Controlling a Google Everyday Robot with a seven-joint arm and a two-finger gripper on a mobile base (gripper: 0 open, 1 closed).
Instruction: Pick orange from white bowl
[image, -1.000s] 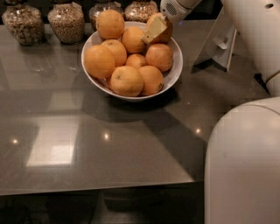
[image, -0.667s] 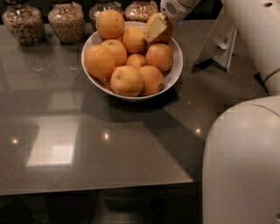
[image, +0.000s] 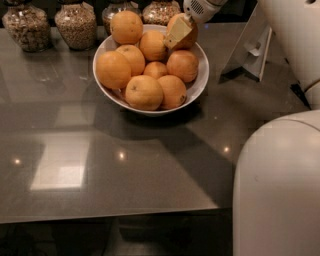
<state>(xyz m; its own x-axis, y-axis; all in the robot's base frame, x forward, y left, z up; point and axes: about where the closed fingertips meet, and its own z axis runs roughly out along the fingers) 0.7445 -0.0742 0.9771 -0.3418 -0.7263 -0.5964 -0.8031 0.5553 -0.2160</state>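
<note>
Gripper (image: 179, 31): at back right of bowl (image: 200, 85), down among the fruit, overlapping left face of orange (image: 192, 39) and seemingly in contact. Cannot tell whether open or closed on it; far side hidden behind fruit.

Orange: rear right of bowl, close to rim, resting on the pile and touching neighbour (image: 182, 65) just in front. Not yet lifted clear, judging by that contact.

Step in hand, by judgement: securing the grasp ahead of the lift.

To do it well:
- Centre grip across widest part of orange, not on upper curve. Smooth round skin, likely to slip out if pinched off-centre.
- Close firmly, without bruising.
- Lift straight up and slowly until clear of rim and pile.
- Avoid any sideways drag. Loose stack; top fruit (image: 126, 27) at rear left perched high, liable to roll over rim if nudged.
- Mind the bowl: glossy, on smooth bench (image: 150, 170), may slide if pushed.

Outward: jars (image: 75, 25) in a row behind bowl, near rear rim; keep arm off them on the way up. White stand (image: 252, 47) to right of bowl, apart from it. Robot body (image: 280, 190) filling lower right.

Writing: none readable. No legible label on jars, no brand visible on bowl, stand or gripper.
</note>
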